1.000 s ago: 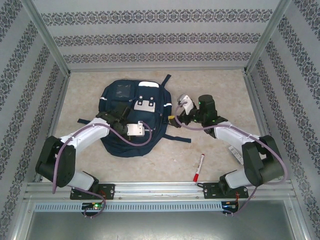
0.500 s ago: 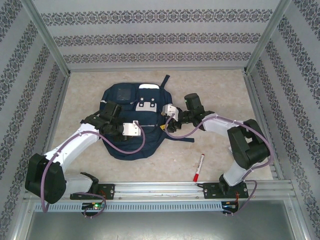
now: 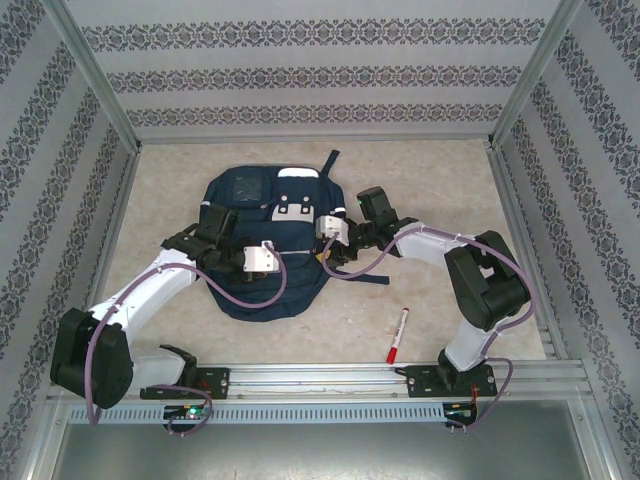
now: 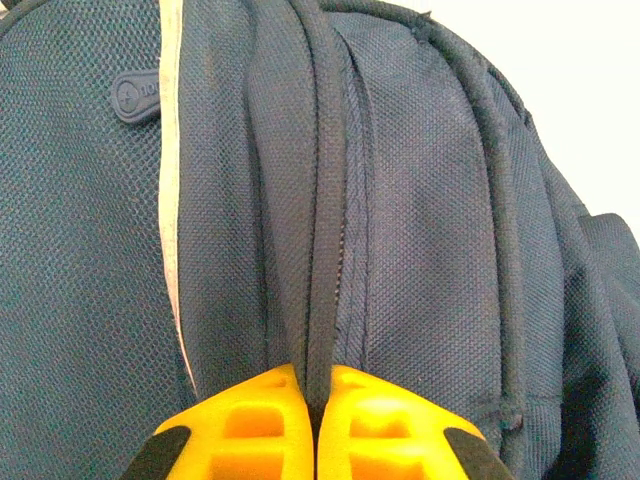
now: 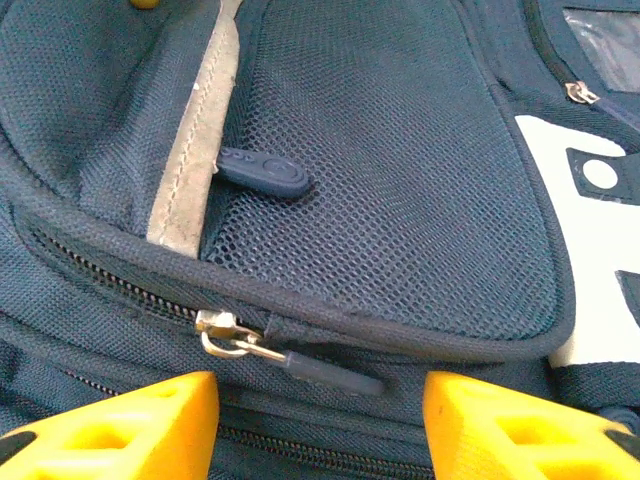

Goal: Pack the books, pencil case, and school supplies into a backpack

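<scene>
While the soft, floppy backpack (image 3: 255, 295) lies flat on the table (image 3: 450, 170), its zip pull (image 5: 330, 372) looks the best handle: small, stiff, probably slippery. The left gripper (image 4: 312, 385) pinches a fabric seam (image 4: 320, 200) tight. The right gripper (image 5: 320, 395) stands spread astride the pull, with the marker (image 3: 397, 334) lying well apart.

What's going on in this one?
Both arms are at the navy backpack. The left gripper is shut, pinching a fabric ridge beside a zipper. The right gripper is open, a zipper pull between its jaws, not gripped. The red-capped marker lies on the table, unpacked.
</scene>
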`<state>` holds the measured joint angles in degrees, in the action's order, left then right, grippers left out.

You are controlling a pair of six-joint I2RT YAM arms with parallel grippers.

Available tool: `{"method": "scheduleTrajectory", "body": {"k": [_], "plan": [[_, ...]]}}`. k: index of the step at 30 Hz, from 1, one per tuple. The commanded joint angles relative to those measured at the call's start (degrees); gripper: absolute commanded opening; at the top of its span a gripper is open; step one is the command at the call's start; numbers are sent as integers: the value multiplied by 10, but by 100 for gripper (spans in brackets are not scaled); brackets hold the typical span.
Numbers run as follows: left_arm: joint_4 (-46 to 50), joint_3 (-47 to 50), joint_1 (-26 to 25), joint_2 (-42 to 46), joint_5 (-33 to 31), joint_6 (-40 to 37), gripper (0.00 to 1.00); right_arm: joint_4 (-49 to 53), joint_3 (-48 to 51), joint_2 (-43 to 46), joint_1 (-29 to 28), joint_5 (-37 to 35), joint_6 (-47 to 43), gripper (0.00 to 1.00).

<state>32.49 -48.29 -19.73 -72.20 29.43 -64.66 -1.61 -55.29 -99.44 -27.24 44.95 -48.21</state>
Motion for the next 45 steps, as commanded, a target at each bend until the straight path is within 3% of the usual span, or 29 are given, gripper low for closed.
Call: {"method": "scheduleTrajectory", "body": {"k": [1,5,11,16,22,31,37,45], "plan": [[-41,1,1,16,81,-4,0,15,-16,-9,-15,2,-30,53],[-40,-1,5,13,86,-7,0,28,-14,-2,-14,19,-36,45],[-12,-16,13,8,81,-4,0,30,5,27,-13,14,-51,20],[-19,-19,15,5,67,13,0,26,22,62,-6,13,-33,10],[-12,-52,18,-14,49,107,0,66,22,85,-11,37,-4,2],[-29,-72,15,-39,104,263,0,38,34,103,-60,68,273,1],[-112,-63,-6,-44,105,354,0,-4,47,104,-112,68,395,10],[-176,-67,-30,-86,119,437,0,-211,102,90,-141,-51,715,20]]}}
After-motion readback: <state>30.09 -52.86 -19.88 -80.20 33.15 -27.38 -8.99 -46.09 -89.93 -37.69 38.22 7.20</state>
